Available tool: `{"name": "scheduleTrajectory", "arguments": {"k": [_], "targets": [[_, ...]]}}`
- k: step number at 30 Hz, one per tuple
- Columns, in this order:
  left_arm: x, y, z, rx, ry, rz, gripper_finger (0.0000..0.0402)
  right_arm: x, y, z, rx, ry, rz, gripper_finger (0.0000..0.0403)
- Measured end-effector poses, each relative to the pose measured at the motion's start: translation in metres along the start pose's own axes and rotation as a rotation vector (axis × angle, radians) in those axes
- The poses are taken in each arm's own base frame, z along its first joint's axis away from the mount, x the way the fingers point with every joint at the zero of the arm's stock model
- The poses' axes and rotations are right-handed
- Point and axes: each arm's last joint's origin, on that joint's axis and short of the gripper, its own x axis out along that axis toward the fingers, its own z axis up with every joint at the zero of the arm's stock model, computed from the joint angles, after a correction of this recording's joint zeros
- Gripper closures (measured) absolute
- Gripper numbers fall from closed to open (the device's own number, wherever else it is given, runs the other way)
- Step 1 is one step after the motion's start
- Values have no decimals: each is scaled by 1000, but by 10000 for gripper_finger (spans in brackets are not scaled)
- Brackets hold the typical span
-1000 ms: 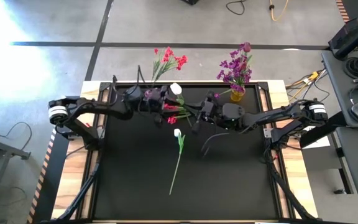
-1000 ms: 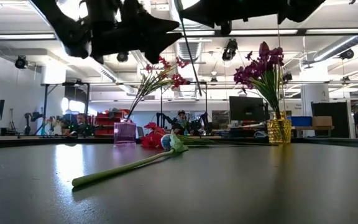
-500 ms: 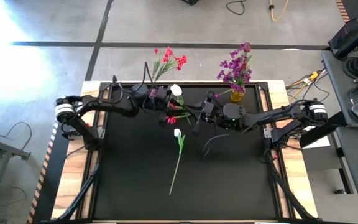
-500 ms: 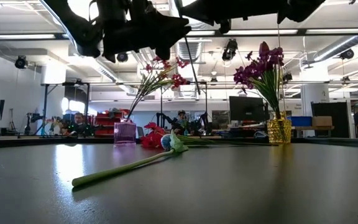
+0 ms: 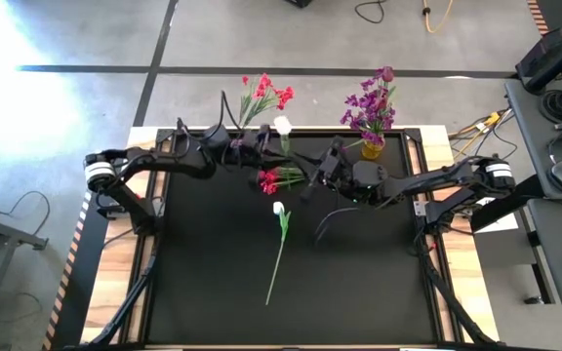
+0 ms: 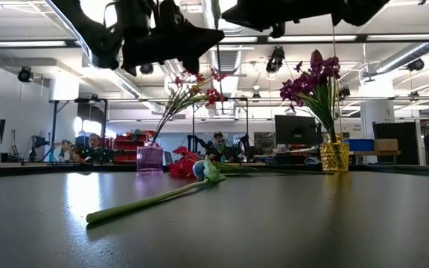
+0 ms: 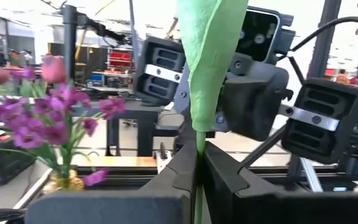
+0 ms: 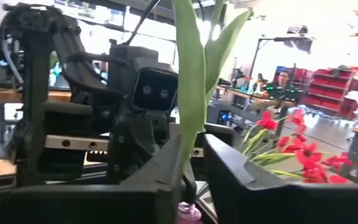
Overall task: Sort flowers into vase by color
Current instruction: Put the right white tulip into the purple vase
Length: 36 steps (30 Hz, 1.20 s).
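White-budded tulip stem [image 5: 282, 125] hangs between both grippers, long axis running 12 to 6. I read left gripper [image 7: 197, 163] pinched on it; right gripper [image 8: 194, 163] loosening. Pink vase [image 6: 149, 158] nearest, left arm's side.

The held flower's stem [image 7: 199, 149] is cut off above; its bloom is unseen.

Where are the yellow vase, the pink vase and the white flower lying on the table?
yellow vase [image 6: 334, 158], low view, on its glass body.
pink vase [image 6: 149, 158], low view, on its body.
white flower [image 5: 279, 208], high view, on its bloom.
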Motion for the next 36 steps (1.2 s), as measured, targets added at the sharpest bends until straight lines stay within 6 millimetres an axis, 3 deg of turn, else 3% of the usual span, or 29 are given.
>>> {"name": "scheduleTrajectory", "arguments": {"k": [7, 11, 16, 22, 29, 36], "targets": [[-15, 19, 5, 4, 17, 76, 401, -7, -6, 8, -18, 39, -30, 248], [-30, 30, 13, 27, 69, 169, 401, -12, -9, 8, -29, 109, -21, 216], [-55, 33, 31, 105, 170, 382, 401, -15, -10, 6, -27, 156, -12, 212], [-86, 15, 51, 244, 222, 647, 401, -14, -9, 2, -37, 175, -8, 223], [-123, 0, 39, 285, 105, 813, 401, -14, -9, 1, -44, 176, -7, 227], [-142, 1, 16, 307, 28, 899, 402, -13, -9, 1, -39, 172, -7, 233]]}}
